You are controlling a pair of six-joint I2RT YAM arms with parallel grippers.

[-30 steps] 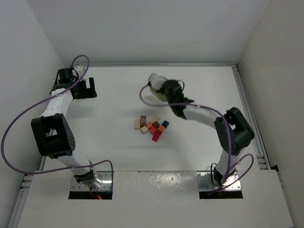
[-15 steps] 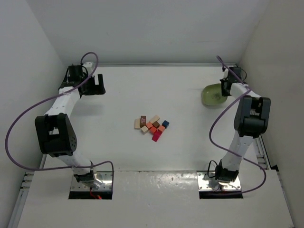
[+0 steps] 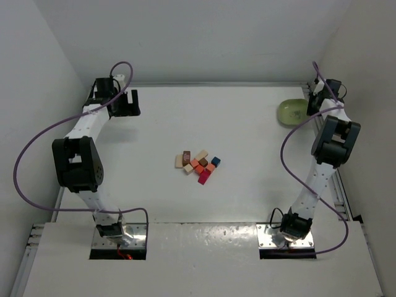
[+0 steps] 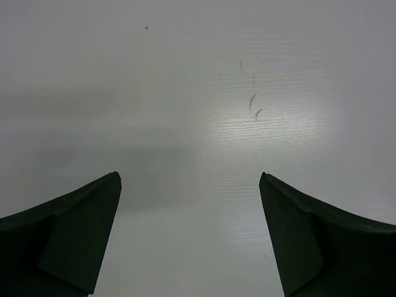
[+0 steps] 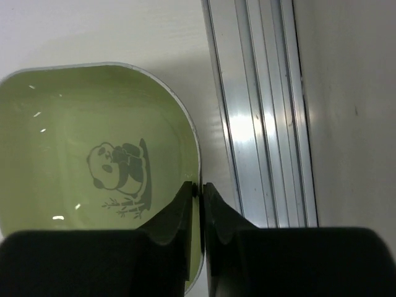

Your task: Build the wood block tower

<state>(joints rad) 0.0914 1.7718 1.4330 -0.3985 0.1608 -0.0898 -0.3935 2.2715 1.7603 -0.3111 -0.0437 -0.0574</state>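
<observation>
Wood blocks (image 3: pixel 198 165) are seen lying in a loose, flat cluster near the middle of the white table (image 3: pixel 260 192), touching or just beside one another. Pale, brown, orange, red, magenta and blue cubes can be made out, all apparently one layer deep. Well apart from them, at the far right corner, the rim of a light green bowl (image 5: pixel 74 124) printed with a panda is pinched between the nearly closed fingers of the right gripper (image 5: pixel 197 189), beside an aluminium rail (image 5: pixel 260 111). At the far left corner the left gripper (image 4: pixel 189 179) is spread wide above the table, with nothing grasped.
</observation>
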